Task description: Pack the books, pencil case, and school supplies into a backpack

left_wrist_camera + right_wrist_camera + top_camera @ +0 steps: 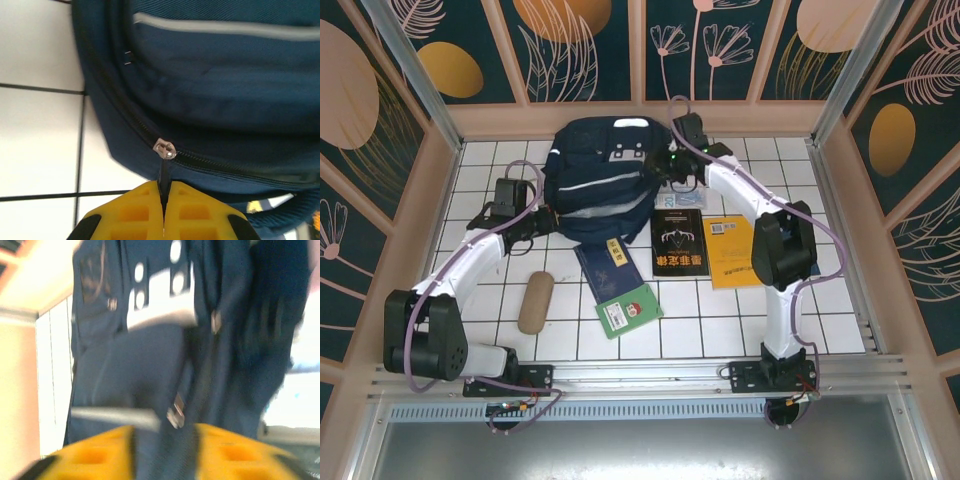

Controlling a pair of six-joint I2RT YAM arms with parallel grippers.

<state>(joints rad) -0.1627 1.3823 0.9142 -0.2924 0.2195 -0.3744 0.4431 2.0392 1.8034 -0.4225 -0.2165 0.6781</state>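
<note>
The large navy-blue fabric backpack lies at the far middle of the white tiled table. Outside it on the tiles lie a navy book with a yellow label, a small green book, a black book, a yellow-orange book, a clear printed packet under the right arm, and a tan oblong pouch. The left gripper is clenched on the dark zipper pull at the backpack's near-left edge, and the right gripper, in a blurred view, is open over its fabric.

My left gripper pinches the zipper pull hanging from the backpack; white tiles lie left of the backpack.
</note>
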